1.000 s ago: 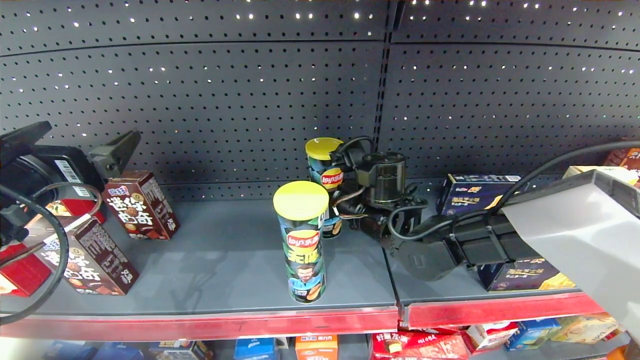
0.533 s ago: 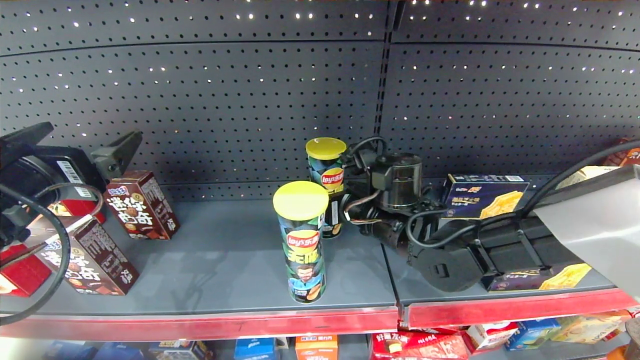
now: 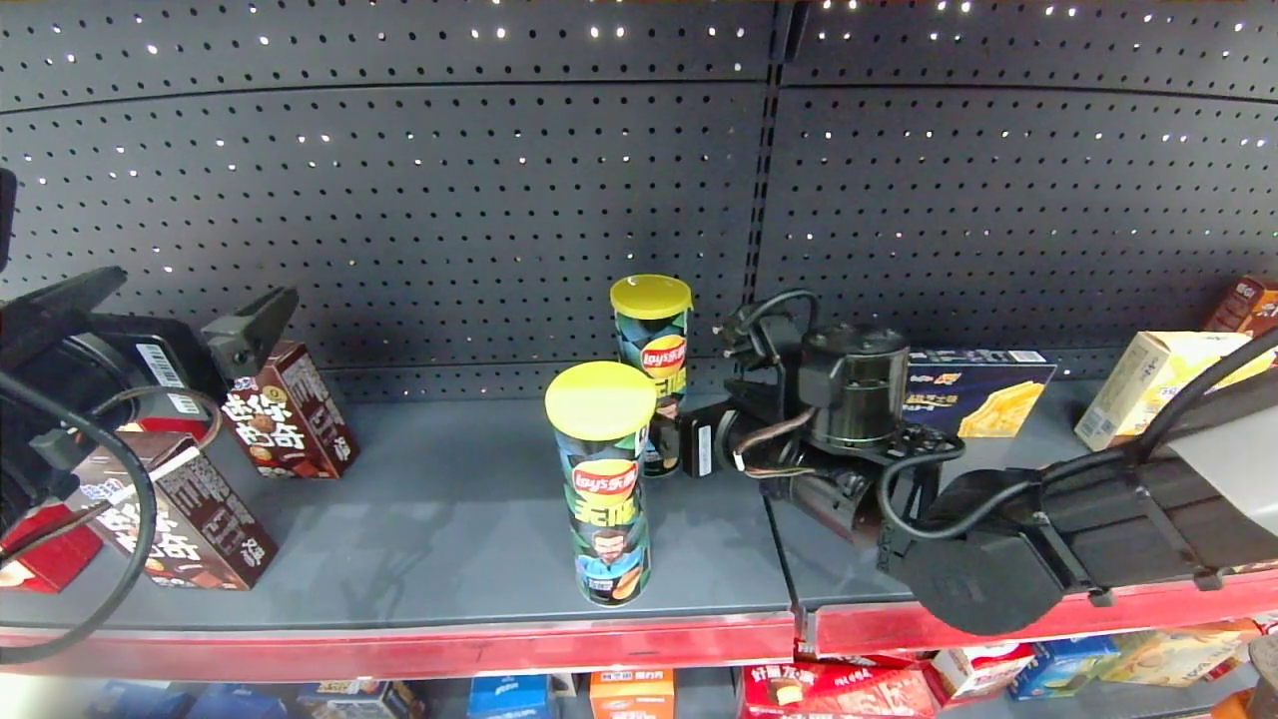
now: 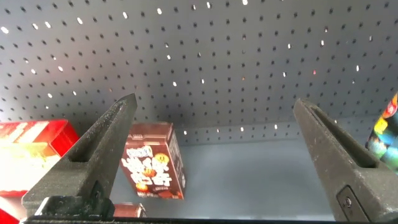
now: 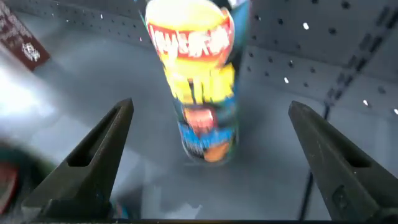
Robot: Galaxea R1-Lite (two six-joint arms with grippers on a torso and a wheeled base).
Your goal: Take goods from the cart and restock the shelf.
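1. Head view, change: the right gripper (image 3: 696, 441) had drawn back from the rear can (image 3: 651, 359), and its arm had swung out toward the shelf's right front, uncovering more of the blue box (image 3: 983, 394). The left arm had shifted slightly. Neither can had moved.
2. Head view, state: the rear can stood upright on the shelf (image 3: 449, 499), near the back panel and just behind the front can (image 3: 602, 479), which was also upright. The right gripper lay just beside the rear can, apart from it. The left gripper (image 3: 200, 290) hung over the brown box (image 3: 285, 409) at the shelf's left end.
3. Left wrist view: jaws wide apart, nothing between them. The brown box and a red box (image 4: 31, 143) sat beyond.
4. Right wrist view: jaws wide apart, with the rear can framed between them but farther off and untouched.
5. Judgement: placement appeared complete and withdrawal was the step in hand. The retreat should run straight back along the approach line with the jaws kept spread, so that neither finger clips the rear can.
6. Risk: the front can stood close to the exit path and is tall and easily toppled. The forearm should also clear the blue box.
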